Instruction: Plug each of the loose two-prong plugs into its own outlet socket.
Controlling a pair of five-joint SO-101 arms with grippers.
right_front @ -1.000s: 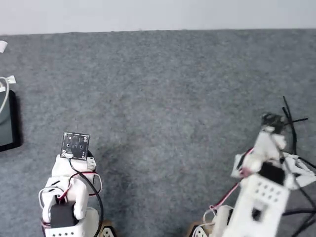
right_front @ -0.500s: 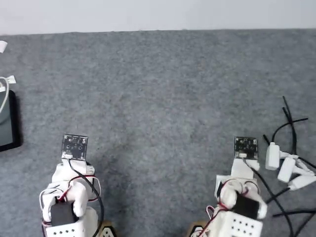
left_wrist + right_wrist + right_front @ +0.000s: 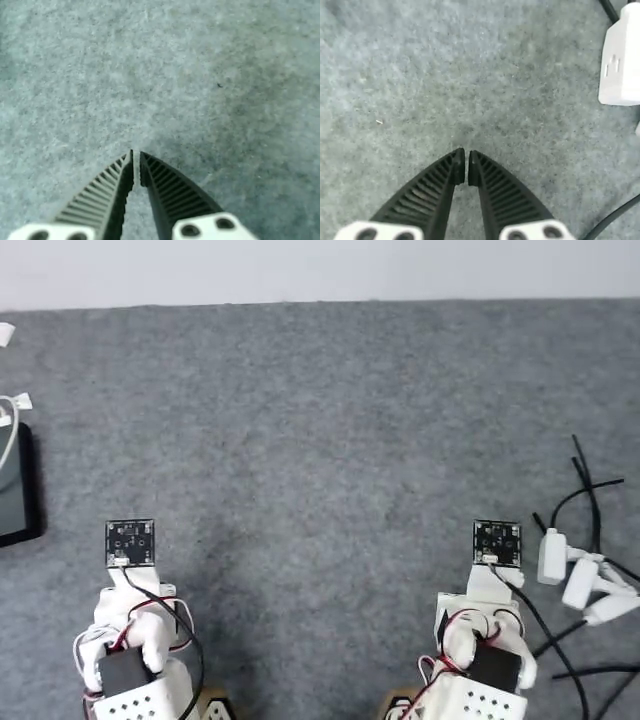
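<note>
Grey felt mat (image 3: 320, 420) lies bare and wide beyond the white plugs (image 3: 565, 575), which are bunched with black cords (image 3: 588, 475) at its edge. The right gripper (image 3: 465, 162) hangs just beside them, the left gripper (image 3: 135, 160) well apart. Both jaws are pressed together, empty.

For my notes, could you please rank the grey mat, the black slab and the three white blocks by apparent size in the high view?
1. Grey mat.
2. Black slab, cut off at the edge.
3. White blocks, too alike to rank among themselves.
</note>
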